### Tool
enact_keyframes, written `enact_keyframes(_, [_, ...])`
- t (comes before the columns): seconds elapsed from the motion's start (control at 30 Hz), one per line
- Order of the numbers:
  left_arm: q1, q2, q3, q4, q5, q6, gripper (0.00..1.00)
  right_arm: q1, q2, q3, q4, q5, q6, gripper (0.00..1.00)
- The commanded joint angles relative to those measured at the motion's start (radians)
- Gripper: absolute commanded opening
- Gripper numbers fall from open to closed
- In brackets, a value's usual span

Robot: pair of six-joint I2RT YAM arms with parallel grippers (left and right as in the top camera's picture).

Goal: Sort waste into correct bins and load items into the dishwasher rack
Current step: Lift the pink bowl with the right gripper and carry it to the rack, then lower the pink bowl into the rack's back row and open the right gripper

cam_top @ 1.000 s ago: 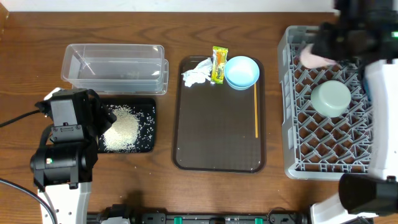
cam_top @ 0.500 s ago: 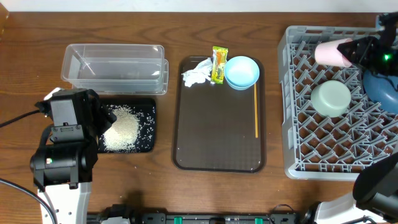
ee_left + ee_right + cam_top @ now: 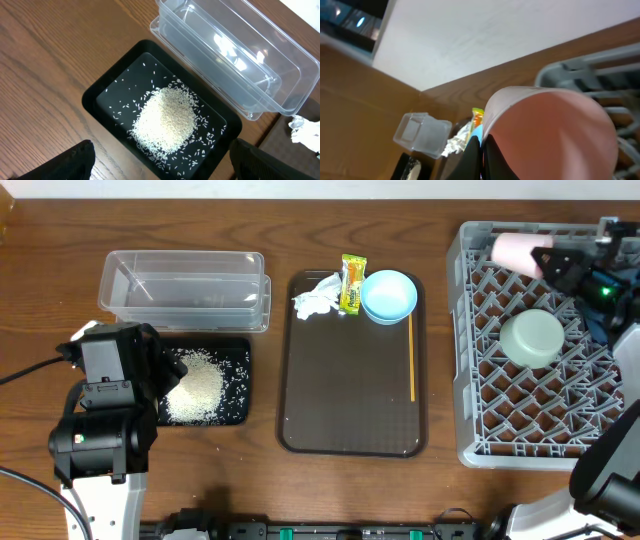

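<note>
over the grey rack's (image 3: 470,330) far left corner, the right gripper (image 3: 548,260) pinches the pink cup (image 3: 512,250) by its rim; the left gripper (image 3: 165,161) hangs spread wide above the black tray (image 3: 100,95) holding rice (image 3: 167,117).

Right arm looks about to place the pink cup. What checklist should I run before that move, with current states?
1. Grip: right gripper shut on pink cup: ok.
2. Position: cup above dishwasher rack: ok.
3. Clearance: cup apart from the mint bowl in the rack: ok.
4. Contact: cup touching the rack: cannot tell.
5. Other arm: left gripper open, empty, above rice in black tray: ok.
6. Waste: tissue and snack wrapper binned: not ok, both on brown serving tray.
</note>
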Motion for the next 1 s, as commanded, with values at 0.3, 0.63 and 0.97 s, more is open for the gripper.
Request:
enact_keyframes(0.3, [0.005, 0.005, 0.011, -0.001, -0.005, 0.006, 0.88, 0.046, 0.273, -0.004, 0.459, -0.123, 0.301, 0.01])
enact_keyframes(0.63, [0.005, 0.005, 0.011, -0.001, -0.005, 0.006, 0.88, 0.04, 0.355, -0.004, 0.541, -0.109, 0.353, 0.01])
enact_keyframes(0.97, [0.005, 0.005, 0.011, -0.001, -0.005, 0.006, 0.88, -0.026, 0.354, -0.004, 0.438, -0.07, 0.35, 0.06])
